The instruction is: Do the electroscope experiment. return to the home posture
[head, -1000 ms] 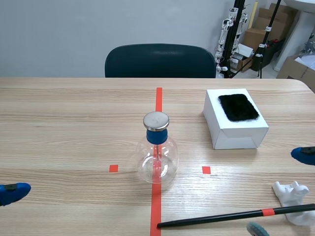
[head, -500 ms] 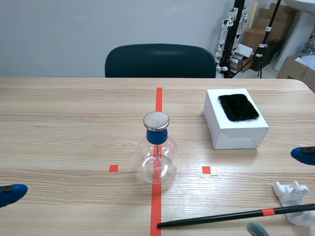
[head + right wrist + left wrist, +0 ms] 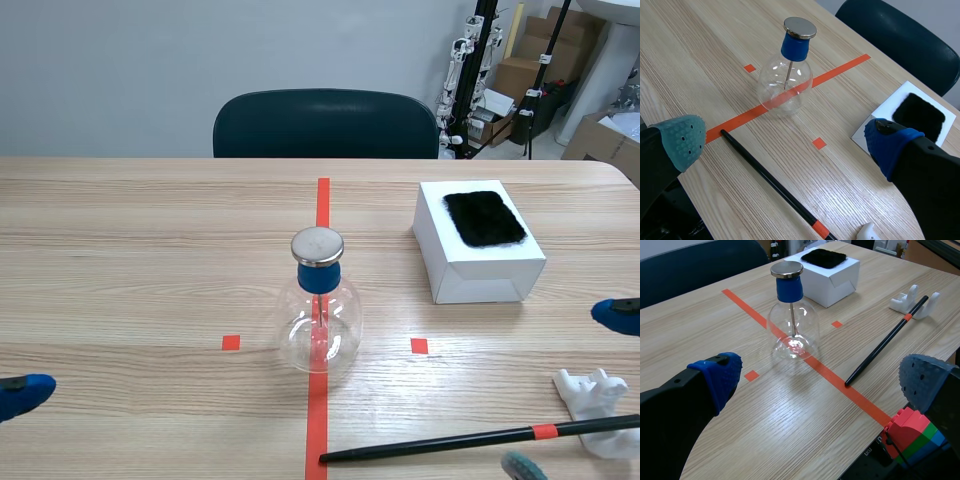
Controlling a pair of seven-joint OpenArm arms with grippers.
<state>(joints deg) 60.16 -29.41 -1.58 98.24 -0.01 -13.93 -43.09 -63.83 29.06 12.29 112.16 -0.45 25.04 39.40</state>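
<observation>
Left jaws drawn back slightly, both pairs wide, electroscope (image 3: 792, 325) ahead (well apart)

One flask (image 3: 318, 320), one rod (image 3: 450, 441), one box (image 3: 478, 275), one fur patch (image 3: 484, 218), perhaps one holder (image 3: 590, 392).

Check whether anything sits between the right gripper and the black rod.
Nothing visible does: the black rod lies on the table just beneath the open right gripper, one end on the white stand.

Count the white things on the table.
2. The box, topped with black fur, stands right of the flask. The stand lies near the table's right edge, holding the rod. None seems hidden.
</observation>
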